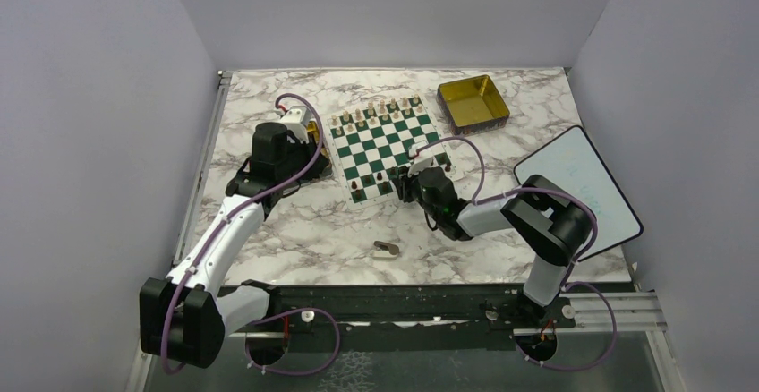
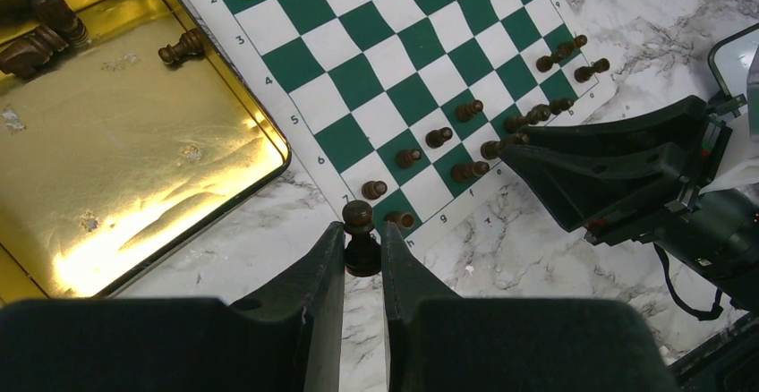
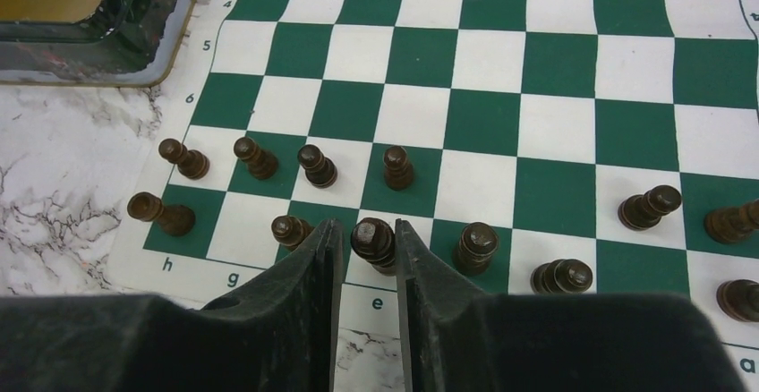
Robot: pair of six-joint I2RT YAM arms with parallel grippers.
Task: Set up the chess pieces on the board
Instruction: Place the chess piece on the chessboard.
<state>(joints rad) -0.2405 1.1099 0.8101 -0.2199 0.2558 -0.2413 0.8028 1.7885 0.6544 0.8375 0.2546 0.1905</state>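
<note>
at the right gripper (image 3: 368,228), fingers parted a little around a back-row piece (image 3: 373,240), with a sliver of gap on one side, so apparently loosed rather than clamped. standing on the board (image 3: 555,61) in the nearest row, about over the letter e, with others just beside it on both sides. to finish this well: open further and evenly, then rise straight up along the piece's own axis with no sideways drift, for fear of clipping a neighbour (image 3: 474,247) with a finger and toppling it. upright, long axis vertical, rounded head up toward the wrist camera, base seemingly flat on its square; no need to turn it. at the left gripper (image 2: 362,235), fingers closed on a dark piece (image 2: 359,216), gripped low on the body with the head clear above the tips, hanging over the marble table (image 2: 501,258) just off the board's near corner, beside the gold tin (image 2: 134,159). seemingly upright too, long axis running up and down between the fingers, head on top. better kept waiting there until clear of the right arm, then carried over, lowered plumb onto an open square and let go only once seated. spare pieces (image 2: 183,47) lying on their sides in the tin, long axes flat, to be stood up when picked.
</note>
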